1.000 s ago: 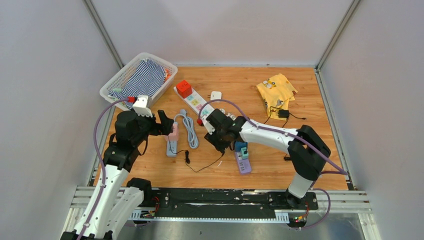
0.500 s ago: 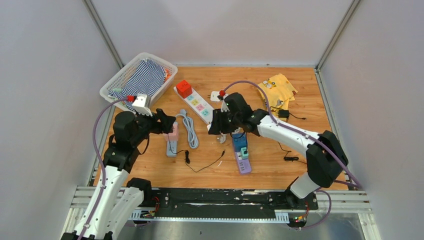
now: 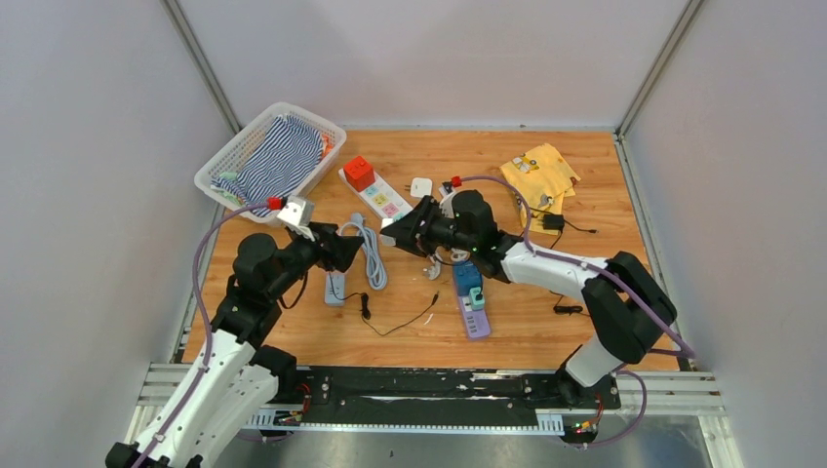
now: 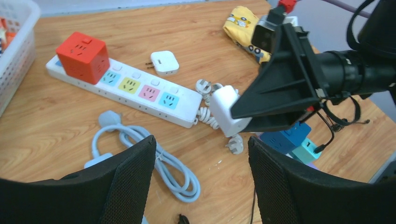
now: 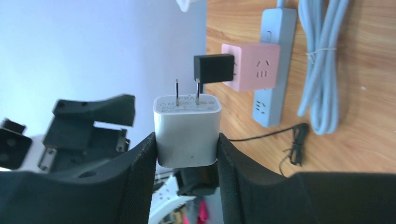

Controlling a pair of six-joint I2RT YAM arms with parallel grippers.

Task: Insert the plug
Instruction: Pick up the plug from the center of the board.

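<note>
Above the middle of the desk (image 3: 527,341), my right gripper (image 5: 185,140) clamps the white plug (image 5: 187,121), prongs out; my left gripper (image 4: 201,156) hangs open. Tilted prongs could miss the pink socket (image 5: 252,65) and jam.

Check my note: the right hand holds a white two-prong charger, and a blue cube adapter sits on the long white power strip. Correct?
One detail is wrong: the cube adapter on the white power strip is red, not blue, as the left wrist view shows. The right hand does hold the white two-prong charger.
</note>
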